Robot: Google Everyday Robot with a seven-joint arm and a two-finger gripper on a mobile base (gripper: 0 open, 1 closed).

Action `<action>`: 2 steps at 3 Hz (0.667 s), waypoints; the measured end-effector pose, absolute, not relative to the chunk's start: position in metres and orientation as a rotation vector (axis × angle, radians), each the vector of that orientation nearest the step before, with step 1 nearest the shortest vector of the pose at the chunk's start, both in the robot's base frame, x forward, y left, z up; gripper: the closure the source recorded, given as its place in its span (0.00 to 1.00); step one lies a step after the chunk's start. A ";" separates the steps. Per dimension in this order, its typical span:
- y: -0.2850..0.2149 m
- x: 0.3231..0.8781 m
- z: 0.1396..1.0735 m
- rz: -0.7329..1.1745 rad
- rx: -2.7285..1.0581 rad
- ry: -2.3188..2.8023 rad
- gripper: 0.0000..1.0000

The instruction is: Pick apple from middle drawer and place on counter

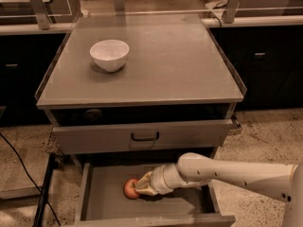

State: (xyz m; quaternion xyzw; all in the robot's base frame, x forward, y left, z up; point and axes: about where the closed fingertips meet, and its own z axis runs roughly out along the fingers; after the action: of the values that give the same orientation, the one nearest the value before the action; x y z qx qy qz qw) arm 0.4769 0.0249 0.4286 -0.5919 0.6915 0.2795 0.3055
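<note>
Bowl (109, 55) stands on the bench (180, 65), far at 11 o'clock. Down in the open drawer (106, 201), the apple (129, 189) touches my hand (142, 187) at its 9 o'clock; whether I have pinched it, I cannot tell. A shallow hold could send it rolling left as I lift.

White arm (236, 171) reaches in from right, near level; gripper (142, 187) points left, low inside middle drawer (106, 200).

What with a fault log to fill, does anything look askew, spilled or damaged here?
Nothing stands out. The white bowl sits upright on the counter; the pincer is down in the open middle drawer, right at the apple.
</note>
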 end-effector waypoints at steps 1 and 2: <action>0.034 0.478 0.410 0.765 -1.579 1.856 0.20; 0.034 0.477 0.410 0.764 -1.577 1.860 0.20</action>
State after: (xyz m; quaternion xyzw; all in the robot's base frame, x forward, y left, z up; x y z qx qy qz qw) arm 0.4774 0.0336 0.4098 -0.5907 0.6968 0.2861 0.2891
